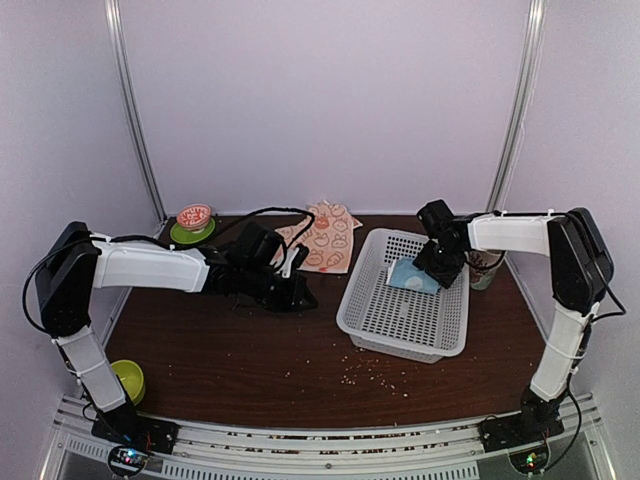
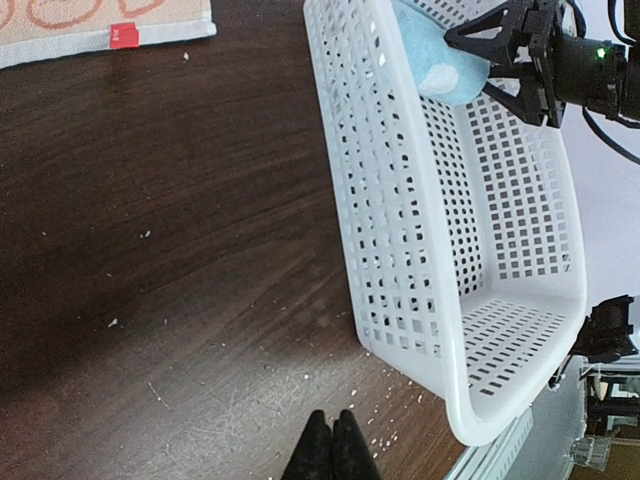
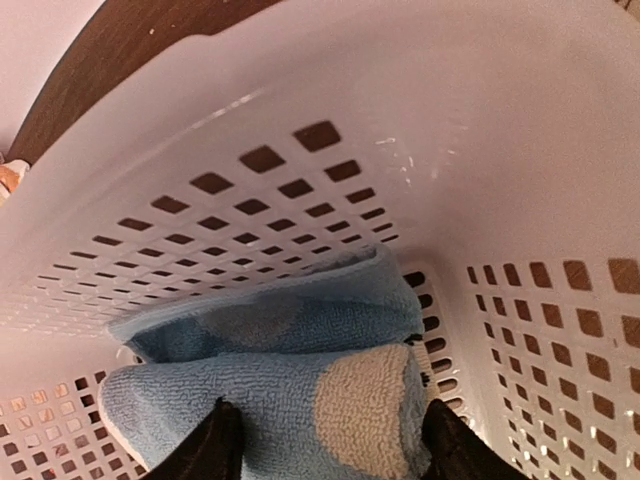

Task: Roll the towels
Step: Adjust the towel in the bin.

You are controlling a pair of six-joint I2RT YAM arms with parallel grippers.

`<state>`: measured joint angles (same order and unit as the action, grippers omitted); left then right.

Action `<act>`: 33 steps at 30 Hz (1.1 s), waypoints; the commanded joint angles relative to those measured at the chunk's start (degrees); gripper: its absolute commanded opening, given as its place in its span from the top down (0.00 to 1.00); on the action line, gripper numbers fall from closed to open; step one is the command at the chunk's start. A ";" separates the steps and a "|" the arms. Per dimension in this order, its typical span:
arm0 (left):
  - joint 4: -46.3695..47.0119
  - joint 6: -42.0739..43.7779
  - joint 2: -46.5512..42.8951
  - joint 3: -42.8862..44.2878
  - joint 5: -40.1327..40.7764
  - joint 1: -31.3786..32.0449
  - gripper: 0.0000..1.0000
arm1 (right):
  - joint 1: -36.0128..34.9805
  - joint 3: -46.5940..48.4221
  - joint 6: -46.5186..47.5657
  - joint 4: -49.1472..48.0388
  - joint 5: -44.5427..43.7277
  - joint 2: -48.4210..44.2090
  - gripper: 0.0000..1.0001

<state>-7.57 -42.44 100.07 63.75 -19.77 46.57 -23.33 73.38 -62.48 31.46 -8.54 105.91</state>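
A light blue towel (image 1: 412, 277) (image 2: 440, 65) (image 3: 290, 400) with a peach circle lies rolled in the far right corner of the white basket (image 1: 400, 335) (image 2: 340, 200) (image 3: 400, 120). My right gripper (image 1: 440, 268) (image 3: 330, 445) reaches down into the basket, and its two fingers are closing on the roll from both sides. A cream towel (image 1: 325, 240) (image 2: 100, 25) with orange rabbit prints lies flat on the table behind the basket's left side. My left gripper (image 1: 300, 297) (image 2: 330, 445) hovers low over the bare table left of the basket, shut and empty.
A green plate with a pink bowl (image 1: 193, 225) sits at the back left. A green cup (image 1: 130, 380) stands by the left arm's base. Another cup (image 1: 485, 270) stands right of the basket. Crumbs (image 1: 370, 372) lie scattered in front of the basket.
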 commanded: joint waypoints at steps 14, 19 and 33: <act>3.20 -0.16 0.30 -1.07 -1.25 0.21 0.97 | -1.45 2.46 -4.08 -9.18 5.65 4.04 0.47; 2.71 -0.10 -0.02 -1.31 -0.74 0.19 0.97 | -2.32 3.91 -3.71 -9.27 7.21 4.91 0.41; -3.32 2.86 -4.81 -0.91 4.98 0.22 0.95 | -2.75 4.55 8.29 3.87 4.14 -14.17 0.11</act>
<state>-9.37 -41.54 98.74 62.65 -17.58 46.57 -25.58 76.75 -60.45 29.63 -1.93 100.14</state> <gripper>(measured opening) 0.048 0.891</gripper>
